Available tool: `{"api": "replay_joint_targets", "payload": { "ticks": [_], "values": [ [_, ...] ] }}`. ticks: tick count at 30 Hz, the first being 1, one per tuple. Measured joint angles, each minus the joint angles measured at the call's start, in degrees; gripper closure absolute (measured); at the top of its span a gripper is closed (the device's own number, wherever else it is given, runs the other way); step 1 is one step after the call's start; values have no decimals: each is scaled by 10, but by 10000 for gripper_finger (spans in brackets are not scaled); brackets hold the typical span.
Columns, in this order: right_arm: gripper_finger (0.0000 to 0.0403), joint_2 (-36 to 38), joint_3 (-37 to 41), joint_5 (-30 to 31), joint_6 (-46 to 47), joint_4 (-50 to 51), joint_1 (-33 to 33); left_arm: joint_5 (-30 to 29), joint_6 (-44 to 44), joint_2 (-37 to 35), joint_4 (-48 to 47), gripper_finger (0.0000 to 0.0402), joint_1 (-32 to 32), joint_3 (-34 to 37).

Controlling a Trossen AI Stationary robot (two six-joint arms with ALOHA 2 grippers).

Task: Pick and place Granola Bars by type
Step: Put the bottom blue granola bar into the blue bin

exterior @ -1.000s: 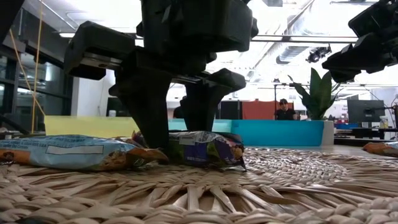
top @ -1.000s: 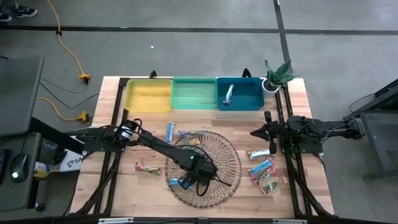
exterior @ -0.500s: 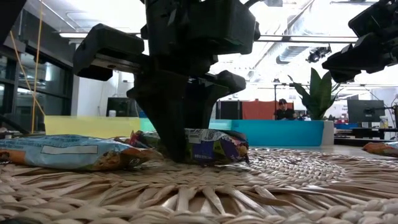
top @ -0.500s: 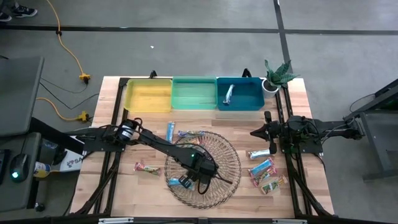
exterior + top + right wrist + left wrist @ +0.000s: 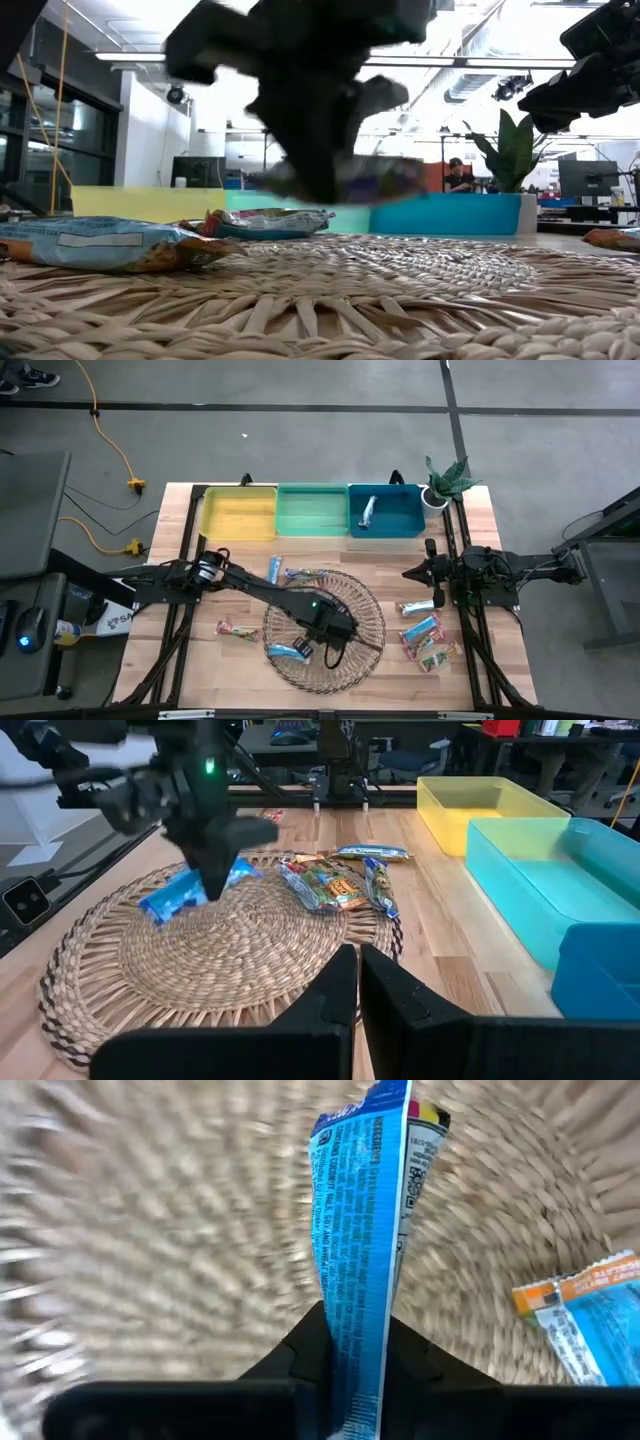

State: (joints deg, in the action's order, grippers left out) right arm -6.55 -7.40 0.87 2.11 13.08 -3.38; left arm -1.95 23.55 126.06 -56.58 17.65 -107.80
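Blue crinkly bar (image 5: 365, 1230), light & floppy w/ slick film, is pinched edge-on near its middle by left gripper (image 5: 357, 1352) just above wicker tray (image 5: 372, 612); beyond, right gripper (image 5: 357, 982) idles, jaws shut, empty.

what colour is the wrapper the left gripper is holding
Bright blue with white print, pinched on the bar by the left gripper; clearest in the left wrist view.

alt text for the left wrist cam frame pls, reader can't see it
The left hand is shut on a blue-wrapped granola bar, gripping it edge-on so the printed wrapper stands up from between the dark fingers. Behind it lies the woven wicker tray, with a second light-blue bar resting on the weave off to one side.
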Motion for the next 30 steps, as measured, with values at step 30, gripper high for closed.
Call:
{"api": "replay_joint_targets", "payload": {
  "ticks": [30],
  "values": [
    [402, -2, 0, 0, 0, 0, 0, 696, -239, -16, 145, 360, -258, -267]
  ]
}}
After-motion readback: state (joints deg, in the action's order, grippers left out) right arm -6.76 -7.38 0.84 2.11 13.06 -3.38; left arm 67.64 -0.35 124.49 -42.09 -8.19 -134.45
